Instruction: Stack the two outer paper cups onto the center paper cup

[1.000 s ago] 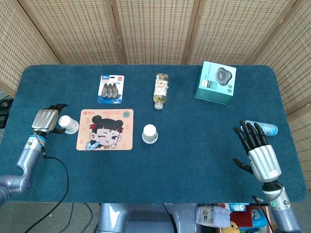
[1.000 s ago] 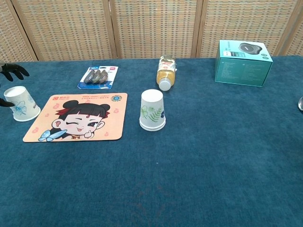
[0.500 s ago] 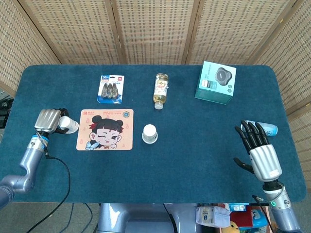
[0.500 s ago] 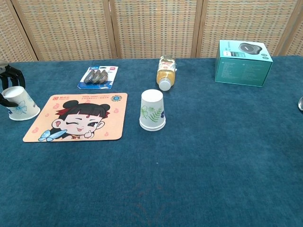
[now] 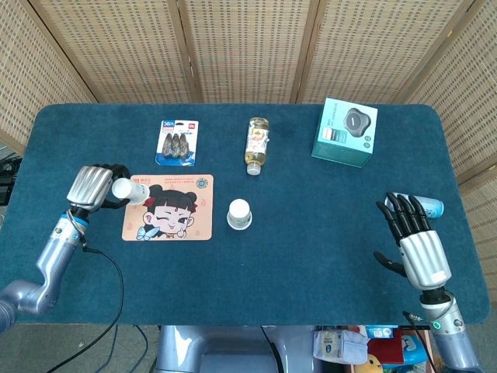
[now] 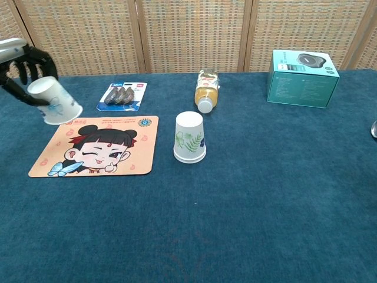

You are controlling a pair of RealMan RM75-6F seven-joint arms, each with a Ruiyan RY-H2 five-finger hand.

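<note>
The center paper cup (image 5: 239,214) (image 6: 189,137) stands upside down in the middle of the blue table. My left hand (image 5: 93,186) (image 6: 23,65) grips the left paper cup (image 5: 128,189) (image 6: 54,101), which is lifted off the table and tilted over the left edge of the cartoon mat. A light-blue can lies on its side near the right table edge, just beyond the fingertips of my right hand (image 5: 411,237). That hand has its fingers spread and holds nothing. In the chest view only a sliver of the can shows.
A cartoon mat (image 5: 169,207) (image 6: 97,145) lies left of the center cup. Behind it are a pack of clips (image 5: 178,142) (image 6: 122,95), a bottle on its side (image 5: 257,144) (image 6: 206,90) and a teal box (image 5: 345,132) (image 6: 301,78).
My left hand closed around the left cup, lifted it off the table and carried it rightward toward the mat, tilting it. The right hand has barely moved.
</note>
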